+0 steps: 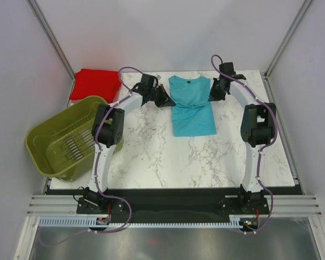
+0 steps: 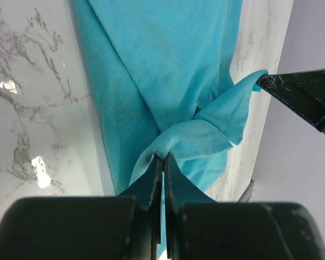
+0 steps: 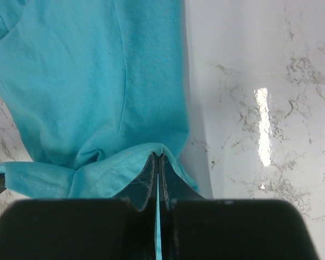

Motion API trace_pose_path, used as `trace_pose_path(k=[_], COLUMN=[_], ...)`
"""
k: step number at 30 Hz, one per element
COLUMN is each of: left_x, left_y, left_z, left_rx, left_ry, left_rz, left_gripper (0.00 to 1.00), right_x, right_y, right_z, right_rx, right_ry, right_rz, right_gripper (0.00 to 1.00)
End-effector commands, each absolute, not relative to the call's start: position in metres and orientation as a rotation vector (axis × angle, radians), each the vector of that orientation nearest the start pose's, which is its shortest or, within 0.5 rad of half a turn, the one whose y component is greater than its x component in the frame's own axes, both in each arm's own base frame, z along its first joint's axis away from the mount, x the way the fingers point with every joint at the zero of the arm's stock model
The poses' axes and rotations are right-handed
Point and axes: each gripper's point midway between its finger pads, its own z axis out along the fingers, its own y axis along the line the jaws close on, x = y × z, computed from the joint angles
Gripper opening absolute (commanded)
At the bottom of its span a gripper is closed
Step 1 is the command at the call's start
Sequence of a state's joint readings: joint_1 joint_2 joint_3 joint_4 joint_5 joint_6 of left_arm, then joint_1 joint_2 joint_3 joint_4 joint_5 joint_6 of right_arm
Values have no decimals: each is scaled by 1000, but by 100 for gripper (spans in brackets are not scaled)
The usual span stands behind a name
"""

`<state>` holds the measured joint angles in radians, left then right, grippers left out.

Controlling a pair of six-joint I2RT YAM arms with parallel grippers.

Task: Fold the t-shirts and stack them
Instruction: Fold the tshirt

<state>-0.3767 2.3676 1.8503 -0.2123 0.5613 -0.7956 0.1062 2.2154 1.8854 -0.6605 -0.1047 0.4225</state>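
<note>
Turquoise tee point(image 1: 192, 114) on marble, L jaws, R jaws pinching edges

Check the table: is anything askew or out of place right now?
Only the olive basket: it sits tilted at the left edge of the table, partly overhanging it. The turquoise shirt lies straight, its side edges pinched by the left gripper and right gripper. The red shirt sits folded at far left.

1. My top camera looks down from above and behind the near edge, over the whole table point(image 1: 151, 157).
2. My left wrist camera sits close on the shirt point(image 2: 168, 65) by the far edge.
3. My right wrist camera likewise; all three share that shirt.
</note>
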Motion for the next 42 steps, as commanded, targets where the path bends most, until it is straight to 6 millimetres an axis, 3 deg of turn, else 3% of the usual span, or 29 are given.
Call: trace_pose_path(k=[1,4,5,6,9,10,11,12,13,15,16,18,19,21,22,26,29,34,37,39,40,41,42], left_x=[511,516,518,519,516,516,508,504,500,482,472,449,439,422,415,385,375,370,366,363,362,360,359], left_y=[-329,-325,-323,-321,-313,-309,-307,-305,-303,-301,-304,-305,-311,-313,-316,-328,-328,-328,-332,-333,-334,-333,-332], left_z=[81,82,86,90,113,116,112,126,126,124,120,102,105,91,91,63,47,41,41,44,45,45,47], left_rx=[-222,-243,-234,-233,-203,-184,-181,-156,-138,-125,-97,-80,-38,-15,15,67,62,81,112,122,126,126,125], left_ry=[2456,2450,2438,2431,2392,2379,2397,2374,2376,2402,2415,2473,2471,2513,2515,2589,2626,2621,2621,2616,2613,2613,2610], left_rz=[-1258,-1261,-1265,-1267,-1242,-1205,-1190,-1189,-1182,-1171,-1162,-1141,-1136,-1109,-1101,-1062,-1037,-1041,-1087,-1113,-1121,-1121,-1123], left_gripper=[2,7,14,19,39,43,48,49,49,49,49,49,49,48,48,48,48,48,47,41,22,11,3], right_x=[546,554,561,564,569,563,557,551,536,515,495,476,459,447,435,416,403,390,383,382,378,377,379], right_y=[95,94,93,93,87,80,79,78,75,73,72,74,74,72,70,72,75,79,83,81,80,79,83], right_z=[89,94,100,104,128,125,138,140,125,129,110,107,91,86,74,65,55,42,38,39,42,44,49], right_rx=[382,389,388,390,380,398,388,378,389,381,368,321,287,263,268,236,225,231,242,249,255,266,259], right_ry=[2499,2480,2460,2448,2405,2418,2404,2411,2465,2492,2554,2583,2633,2648,2683,2683,2706,2708,2689,2667,2656,2647,2615], right_rz=[380,405,421,437,468,457,474,489,495,506,495,514,514,498,492,510,544,587,626,607,597,593,617], right_gripper=[1,6,11,21,30,33,35,38,39,41,41,43,43,42,42,42,41,41,34,16,10,0,0])
